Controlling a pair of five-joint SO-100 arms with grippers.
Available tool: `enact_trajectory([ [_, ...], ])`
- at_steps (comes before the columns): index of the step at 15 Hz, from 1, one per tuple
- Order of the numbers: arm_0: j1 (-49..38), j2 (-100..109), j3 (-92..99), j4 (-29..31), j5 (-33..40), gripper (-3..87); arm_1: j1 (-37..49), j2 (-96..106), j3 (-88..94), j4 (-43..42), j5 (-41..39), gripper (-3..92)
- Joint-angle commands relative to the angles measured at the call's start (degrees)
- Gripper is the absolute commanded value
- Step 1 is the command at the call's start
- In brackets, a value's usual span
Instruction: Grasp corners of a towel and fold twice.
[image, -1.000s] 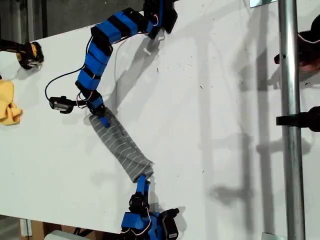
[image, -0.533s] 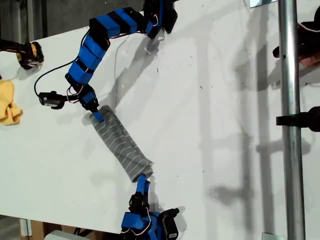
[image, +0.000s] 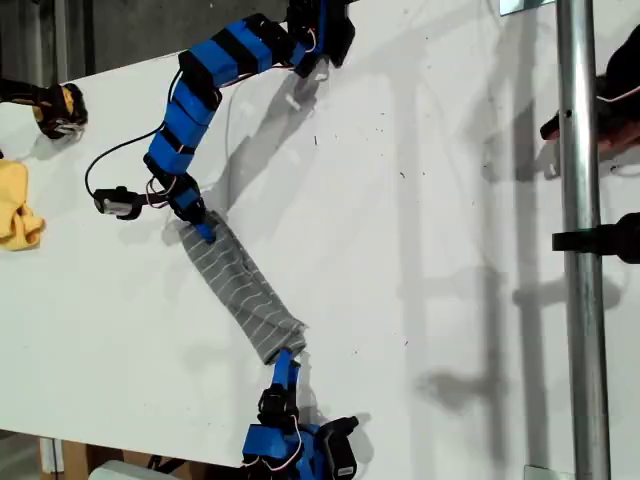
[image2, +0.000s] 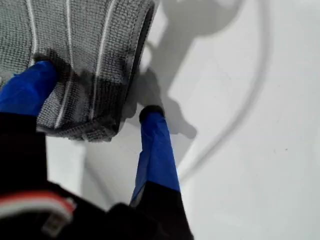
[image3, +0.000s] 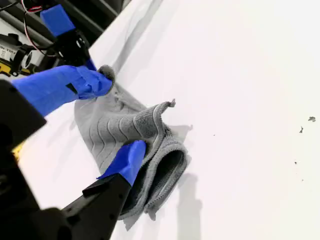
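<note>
The towel (image: 243, 292), grey with thin white stripes, lies rolled into a long diagonal strip on the white table (image: 420, 250). My first gripper (image: 203, 230) is at its upper end in the exterior view. It stands open (image2: 97, 90), one blue finger (image2: 30, 87) pressing on the towel's end (image2: 85, 55) and the other finger (image2: 156, 145) on bare table beside it. My second gripper (image: 285, 362) holds the lower end. There it is part open, its fingers apart at the bunched towel (image3: 125, 127), and one corner (image3: 172, 103) sticks up.
A yellow cloth (image: 18, 205) and a black-and-yellow device (image: 55, 108) sit at the exterior view's left edge. A metal pole (image: 578, 240) with a black clamp (image: 612, 240) crosses the exterior view's right, and a person's hand (image: 620, 110) shows behind it.
My first arm swung toward the exterior view's left, then came back, so its open gripper is again on the towel's upper end. The second arm and the towel's lower end have not moved.
</note>
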Motion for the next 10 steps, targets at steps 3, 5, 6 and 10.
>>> enact_trajectory([
  [3,-0.8,0.4,-0.4,-0.2,0.1,23.2,-5.5,0.9,-2.9,-1.4,-0.2,33.9],
  [5,-0.5,0.4,-0.4,-0.1,-0.2,23.1,-8.0,1.4,-2.8,-0.4,-0.7,29.1],
  [6,-0.5,0.4,-0.4,-0.1,-0.2,23.1,-9.1,1.9,-2.6,0.0,-0.8,25.2],
  [10,-0.6,0.4,-0.4,-0.1,0.1,23.1,-11.6,5.1,-0.4,0.8,-1.5,10.0],
])
